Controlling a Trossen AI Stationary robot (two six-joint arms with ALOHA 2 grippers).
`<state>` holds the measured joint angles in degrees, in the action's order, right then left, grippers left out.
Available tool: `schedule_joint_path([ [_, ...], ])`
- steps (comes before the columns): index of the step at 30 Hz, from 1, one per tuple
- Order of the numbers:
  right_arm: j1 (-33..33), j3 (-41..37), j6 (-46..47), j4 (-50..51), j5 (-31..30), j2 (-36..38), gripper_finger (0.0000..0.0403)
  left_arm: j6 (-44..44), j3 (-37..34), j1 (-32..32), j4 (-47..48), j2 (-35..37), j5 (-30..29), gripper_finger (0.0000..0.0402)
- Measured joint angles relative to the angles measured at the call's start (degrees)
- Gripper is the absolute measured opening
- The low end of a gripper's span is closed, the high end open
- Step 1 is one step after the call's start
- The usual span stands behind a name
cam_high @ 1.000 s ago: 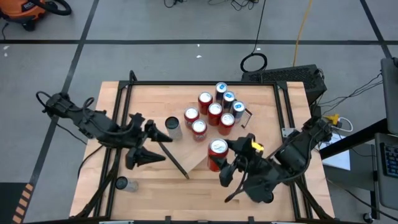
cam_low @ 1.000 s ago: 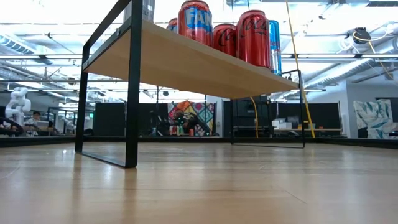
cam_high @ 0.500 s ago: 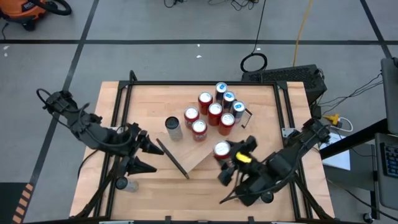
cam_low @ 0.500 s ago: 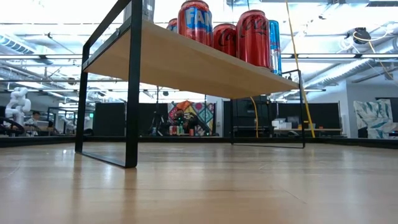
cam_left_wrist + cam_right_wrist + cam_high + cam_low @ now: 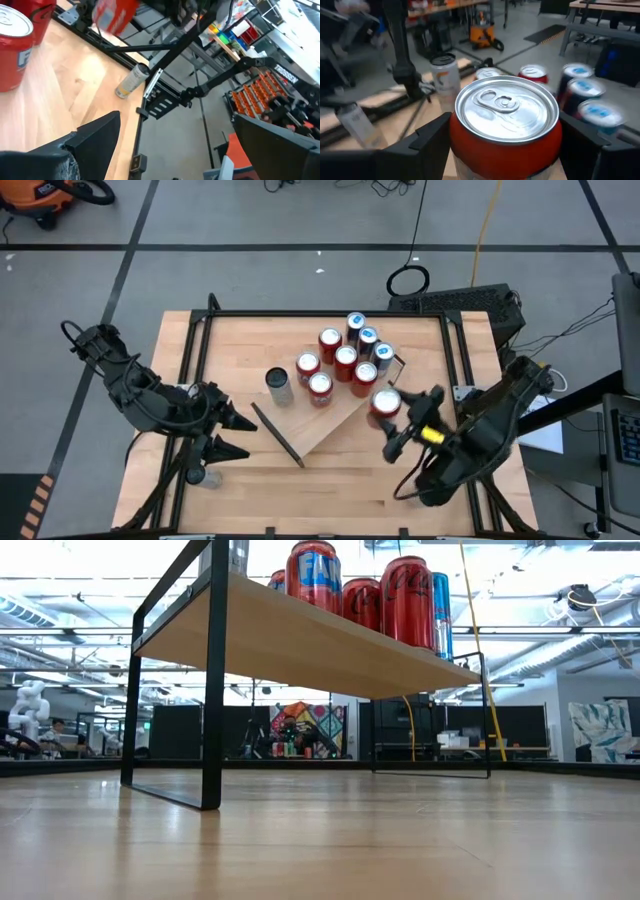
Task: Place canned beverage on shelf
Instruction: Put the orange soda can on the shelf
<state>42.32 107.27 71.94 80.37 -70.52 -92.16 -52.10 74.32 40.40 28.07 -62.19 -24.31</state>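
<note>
Low view misses the right gripper's (image 5: pixel 398 415) red can (image 5: pixel 385 402).

a yellow cable (image 5: pixel 487 230) runs across the grey floor (image 5: pixel 250 270) beyond the counter (image 5: pixel 330 455), near a coiled black cable (image 5: pixel 408 280). an orange vacuum (image 5: pixel 45 198) sits at the far left corner, and orange bins (image 5: pixel 260 92) fill a rack beside the counter.

Both arms are black, built of jointed tubular links with dark cables looped along them. The left gripper (image 5: pixel 232 436) carries two wedge-shaped matte black fingers (image 5: pixel 95 137). The right gripper (image 5: pixel 400 415) has matching black fingers (image 5: pixel 427 140) and a small yellow marking at the wrist beside them.
</note>
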Motion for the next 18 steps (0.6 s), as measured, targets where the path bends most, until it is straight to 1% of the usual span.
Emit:
schedule_joint_path([
  [3, 0.1, -6.3, 1.5, -8.9, -3.1, -0.2, 0.0269, -0.1, 0.0, 0.1, 0.9, 0.0, -0.4, 0.0392],
  [7, -0.9, -13.4, 0.5, -21.6, -4.2, -0.1, 0.0270, -0.1, 0.0, 0.1, 2.4, 0.0, -1.4, 0.0392],
  [10, -2.3, -17.5, -2.8, -29.6, -4.6, -0.1, 0.0270, -0.1, 0.0, 0.1, 2.9, 0.0, -2.6, 0.0392],
  [15, -5.5, -21.2, -8.2, -37.4, -6.7, -0.1, 0.0270, -0.1, 0.0, 0.1, 3.0, 0.0, -3.9, 0.0392],
  [18, -7.5, -23.0, -10.6, -40.5, -6.3, -0.1, 0.0270, -0.1, 0.0, 0.1, 3.0, 0.0, -4.8, 0.0392],
])
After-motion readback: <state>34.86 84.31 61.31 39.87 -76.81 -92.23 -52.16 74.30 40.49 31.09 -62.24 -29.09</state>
